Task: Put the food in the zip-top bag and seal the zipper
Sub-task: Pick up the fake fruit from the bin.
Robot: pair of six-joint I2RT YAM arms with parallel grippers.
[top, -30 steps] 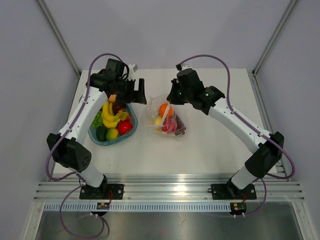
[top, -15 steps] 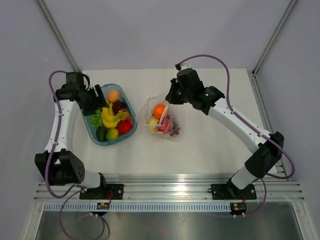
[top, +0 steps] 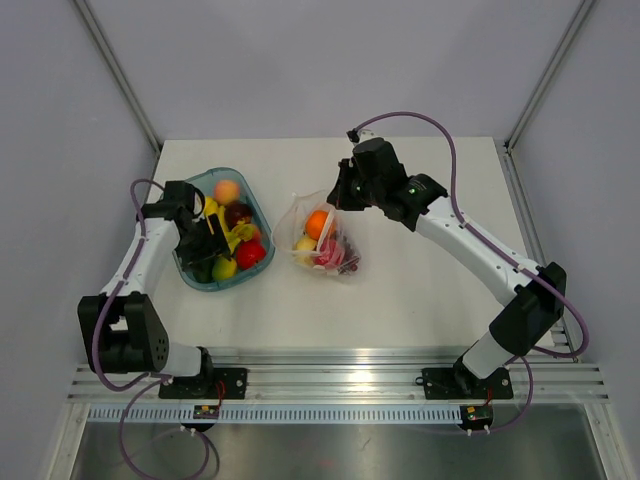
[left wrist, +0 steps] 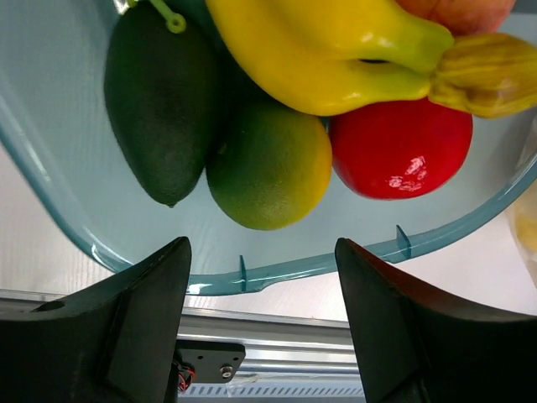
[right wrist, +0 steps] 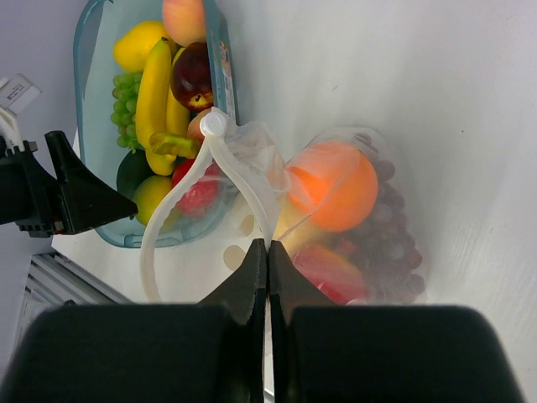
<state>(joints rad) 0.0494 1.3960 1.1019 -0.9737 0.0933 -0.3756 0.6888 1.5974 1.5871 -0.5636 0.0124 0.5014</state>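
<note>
The bowl (top: 215,288) on the surface (top: 420,290) holds bananas (right wrist: 155,80) and more food (left wrist: 268,168), not yet packed. The zip-top bag (top: 322,238) beside it carries an orange (right wrist: 331,185) and grapes (right wrist: 394,231), unsealed. The left tool (left wrist: 262,248) gapes wide over the bowl; the right tool (right wrist: 267,248) pinches the zipper (right wrist: 239,176).

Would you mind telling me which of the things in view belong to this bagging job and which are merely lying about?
Job: zip-top bag, pinched at its mouth by the right gripper; orange and grapes inside it; bananas, red fruit and green fruit in the bowl; open left gripper above them.
Just there: bowl; purple cables; aluminium rail.
</note>
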